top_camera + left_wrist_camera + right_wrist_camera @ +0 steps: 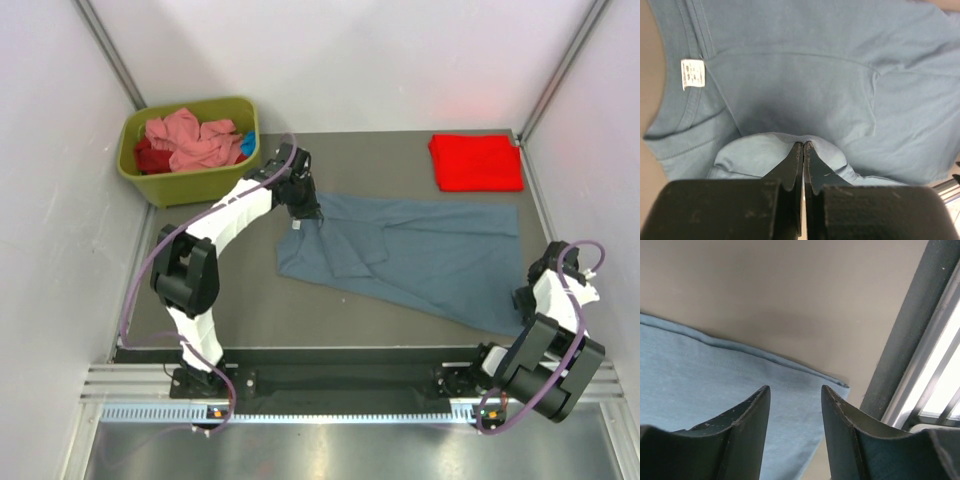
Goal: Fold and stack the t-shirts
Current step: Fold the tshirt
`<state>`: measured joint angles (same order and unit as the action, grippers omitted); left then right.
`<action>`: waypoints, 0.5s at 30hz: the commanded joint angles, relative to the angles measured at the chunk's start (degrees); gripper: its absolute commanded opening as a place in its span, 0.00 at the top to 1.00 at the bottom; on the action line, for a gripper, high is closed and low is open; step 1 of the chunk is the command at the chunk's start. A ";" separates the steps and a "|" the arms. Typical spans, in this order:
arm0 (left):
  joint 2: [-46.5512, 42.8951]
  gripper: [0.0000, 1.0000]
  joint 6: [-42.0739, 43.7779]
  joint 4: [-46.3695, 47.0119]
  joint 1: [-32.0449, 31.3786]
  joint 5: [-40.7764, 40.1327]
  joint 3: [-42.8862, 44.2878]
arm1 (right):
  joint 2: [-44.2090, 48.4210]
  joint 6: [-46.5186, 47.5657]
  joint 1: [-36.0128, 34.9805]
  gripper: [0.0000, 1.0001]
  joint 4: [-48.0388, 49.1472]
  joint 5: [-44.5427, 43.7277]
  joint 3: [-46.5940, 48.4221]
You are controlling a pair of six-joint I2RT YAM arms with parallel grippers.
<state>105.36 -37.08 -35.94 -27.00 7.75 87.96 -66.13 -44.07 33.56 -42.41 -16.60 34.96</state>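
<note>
While the left hand [804, 146] pinches shut on a fold by the collar of the blue-grey t-shirt [420, 255] sprawled across the surface [240, 310], the right hand [795, 390] hangs open over its hem corner: soft, light, floppy cloth, best gripped at edges.

white neck label [693, 73] inside collar of slate-blue t-shirt [840, 75], print too blurred to read
</note>
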 commanded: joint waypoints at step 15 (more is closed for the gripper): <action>7.57 1.00 -1.41 5.45 3.71 5.17 6.34 | -0.40 0.66 0.72 0.55 -1.80 -0.36 0.20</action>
<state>112.36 -37.80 -33.17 -24.29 12.03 90.85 -65.89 -43.70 33.56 -44.58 -16.62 34.92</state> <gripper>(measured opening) 0.011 0.452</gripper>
